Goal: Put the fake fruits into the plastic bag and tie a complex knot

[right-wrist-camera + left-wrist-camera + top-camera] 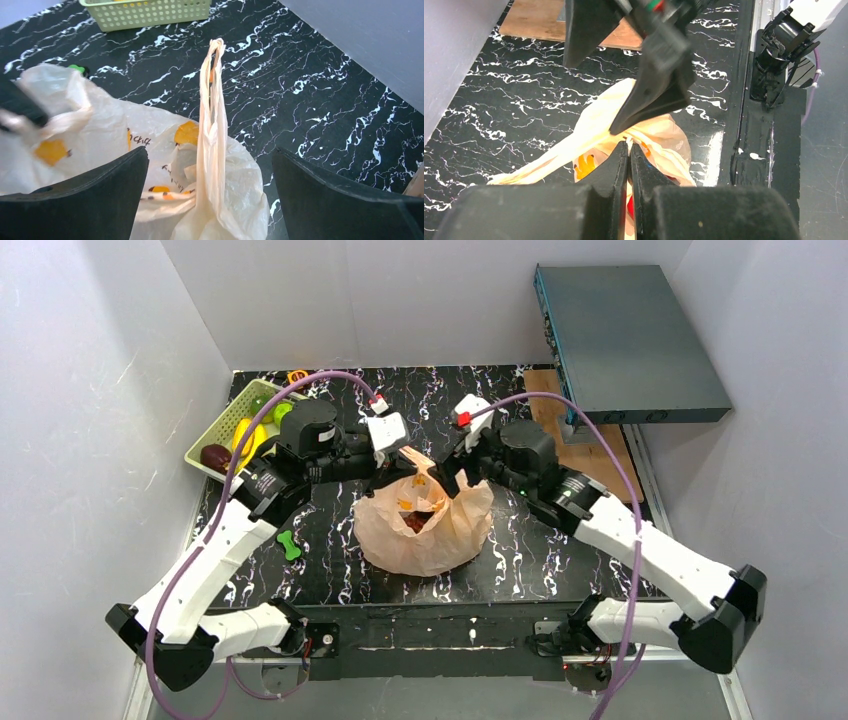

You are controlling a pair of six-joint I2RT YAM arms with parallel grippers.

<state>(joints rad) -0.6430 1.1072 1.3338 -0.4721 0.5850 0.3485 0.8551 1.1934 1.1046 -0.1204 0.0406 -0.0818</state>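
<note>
The peach plastic bag sits mid-table with its mouth up, and a dark red fruit shows inside. My left gripper is shut on one bag handle, which is pulled taut. In the left wrist view its jaws pinch the plastic. My right gripper is open wide over the bag. The other handle loop stands upright between its fingers, touching neither. A banana, a lime and a dark plum lie in the green basket.
A small green bone toy lies left of the bag. A teal box rests at the back right above a wooden board. The basket stands near the left wall. White walls close in on both sides.
</note>
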